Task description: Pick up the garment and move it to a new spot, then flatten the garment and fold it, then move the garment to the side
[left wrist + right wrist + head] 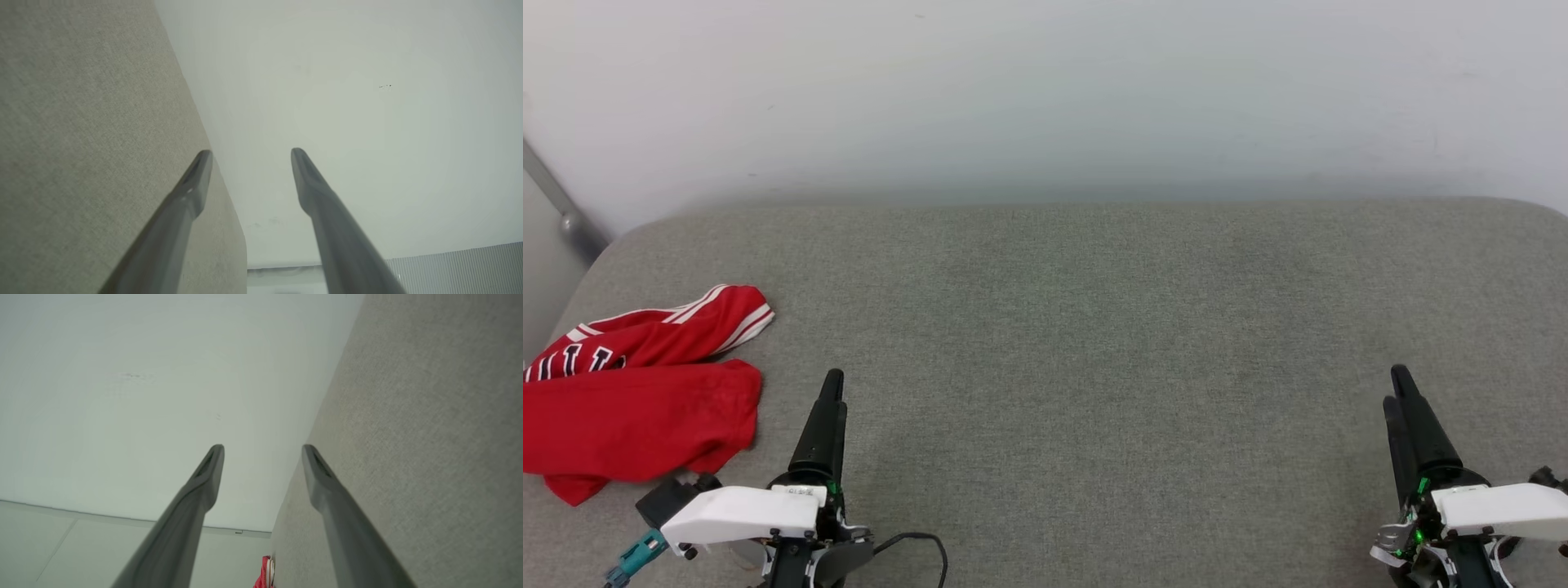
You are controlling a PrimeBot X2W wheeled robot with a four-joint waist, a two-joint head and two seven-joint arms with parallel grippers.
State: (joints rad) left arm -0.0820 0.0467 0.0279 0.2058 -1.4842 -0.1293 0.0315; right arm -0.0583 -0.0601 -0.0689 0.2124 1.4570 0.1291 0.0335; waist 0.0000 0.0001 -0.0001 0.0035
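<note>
Head view first: the garment (637,392) sits bunched at the 9 o'clock edge of the grey cloth surface (1094,327), part of it cut off by the frame, just to the 10 o'clock side of the left gripper (833,380) and not touching it. The right gripper (1396,384) waits far over at 4 o'clock, well apart from the cloth. From up here both sets of fingers look edge-on, so the gap is hard to read. Over to the wrists, and there it is: the left gripper (251,152) has its fingers spread with nothing between them, pale wall (367,122) behind, and the right gripper (262,447) is spread and empty too. The right wrist also catches a red sliver of the garment (263,575) at 6 o'clock by the surface's edge. The heap's long axis runs roughly 9 to 3, its striped trim poking toward 2 o'clock, black lettering peeking out at the 9 o'clock end.
</note>
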